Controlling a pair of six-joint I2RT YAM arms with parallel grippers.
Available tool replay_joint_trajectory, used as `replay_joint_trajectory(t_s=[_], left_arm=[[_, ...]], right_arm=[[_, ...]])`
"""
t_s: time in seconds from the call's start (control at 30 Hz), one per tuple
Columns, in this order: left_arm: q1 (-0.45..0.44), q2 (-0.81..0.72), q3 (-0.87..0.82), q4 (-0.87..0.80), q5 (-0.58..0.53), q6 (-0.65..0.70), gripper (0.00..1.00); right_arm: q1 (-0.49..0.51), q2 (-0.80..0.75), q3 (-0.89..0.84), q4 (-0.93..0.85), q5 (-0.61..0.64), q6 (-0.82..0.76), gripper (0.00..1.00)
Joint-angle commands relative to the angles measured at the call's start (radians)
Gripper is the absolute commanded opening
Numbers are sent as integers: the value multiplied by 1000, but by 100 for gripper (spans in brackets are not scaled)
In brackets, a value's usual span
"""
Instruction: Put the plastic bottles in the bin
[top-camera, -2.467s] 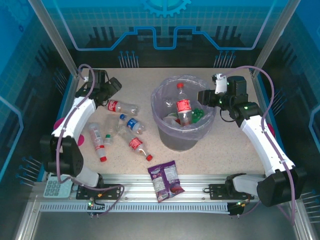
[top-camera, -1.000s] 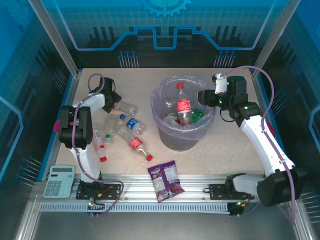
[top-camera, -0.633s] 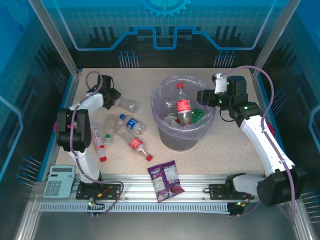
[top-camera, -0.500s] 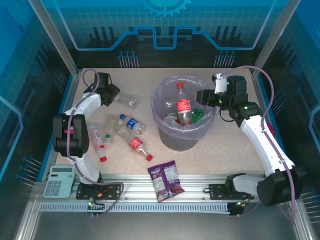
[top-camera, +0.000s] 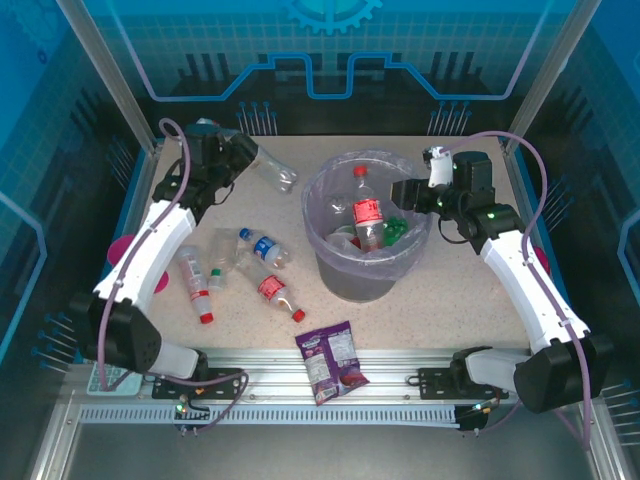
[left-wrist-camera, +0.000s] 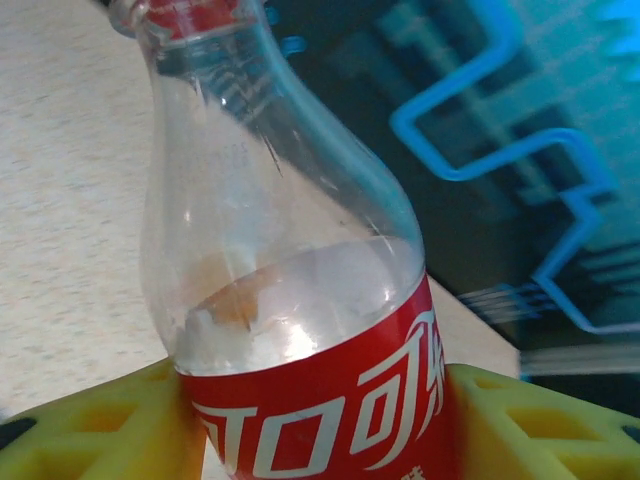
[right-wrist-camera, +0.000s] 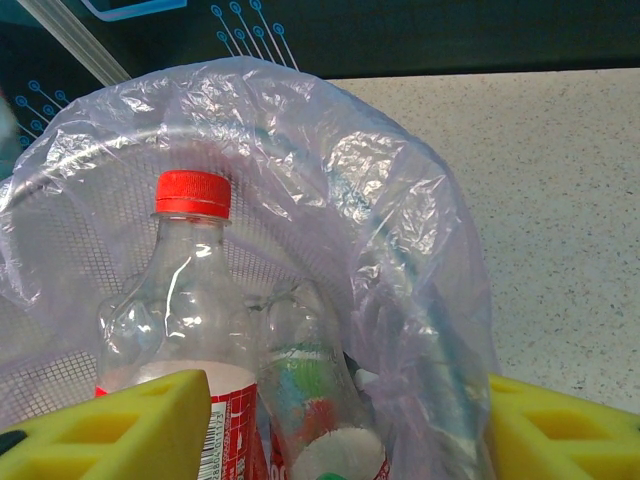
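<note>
Red-labelled bottle (left-wrist-camera: 300, 300) sits clamped in the left tool (left-wrist-camera: 320, 430), neck pointing outward.

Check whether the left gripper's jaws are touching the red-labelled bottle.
Touching. The left wrist view shows the red-labelled bottle wedged between the left gripper's yellow jaws, its label pressed against both.

The left arm (top-camera: 150, 250) reaches from its base at the near left toward the far left corner, its white forearm sloping away from the base. At the far end the wrist turns right. The left gripper (top-camera: 238, 152) points right, its yellow fingers (left-wrist-camera: 90, 430) pressed on both sides of a red-labelled bottle (left-wrist-camera: 300, 300). The right arm (top-camera: 525, 275) rises from the near right and leans left toward the middle. The right gripper (top-camera: 405, 192) points left, its yellow fingers (right-wrist-camera: 110, 425) standing wide apart and gripping nothing.
</note>
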Motion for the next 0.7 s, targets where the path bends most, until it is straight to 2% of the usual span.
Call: replay_joint_trajectory(t_s=[0.0, 0.13, 0.27, 0.5, 0.67], left_arm=[[-58, -103, 70, -3, -15, 84, 57], [-152, -162, 123, -2, -18, 166, 53], [-277, -158, 201, -31, -28, 294, 51], [-437, -27, 266, -21, -4, 366, 49], [-509, 78, 317, -16, 26, 367, 48]], right_arm=[[28, 5, 16, -30, -7, 9, 65], [30, 1, 15, -32, 3, 10, 65], [35, 0, 15, -34, 9, 9, 65], [41, -14, 6, -11, 7, 26, 65], [28, -61, 24, 37, -28, 47, 72]])
